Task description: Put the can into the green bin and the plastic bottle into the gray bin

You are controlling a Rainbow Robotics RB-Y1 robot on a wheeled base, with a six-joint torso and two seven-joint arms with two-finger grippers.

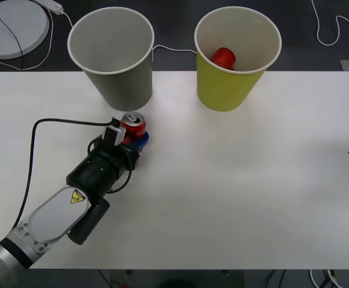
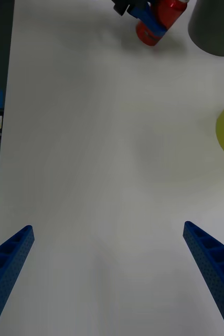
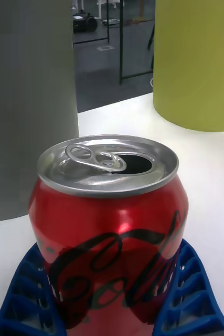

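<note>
Your left claw (image 1: 134, 137) is clamped on the can (image 1: 133, 125), its blue fingers (image 3: 188, 283) cupping the lower body on both sides. The can stands upright on the white table (image 1: 234, 192), just in front of the gray bin (image 1: 111, 54) and well short of the green bin (image 1: 235, 57), where it belongs. Something red already lies inside the green bin; you cannot tell what it is from here.

The tab is pulled and the mouth is open, so if any liquid is left, tilting the can on the way over would spill it across the table. Keep it upright until it is above the rim.

The nearer danger is the gray bin. It sits almost touching the can, and both bins look like light paper cups. A straight lift or a sideways swing could catch the gray wall or rim and knock it over. The same holds for the green rim if you come in too low.

The grip sits low on a smooth round can, so it may tip or slide out in a quick move.

Your right claw (image 2: 112, 273) hangs with its fingers wide apart over bare table on the right, well away from the work.
</note>
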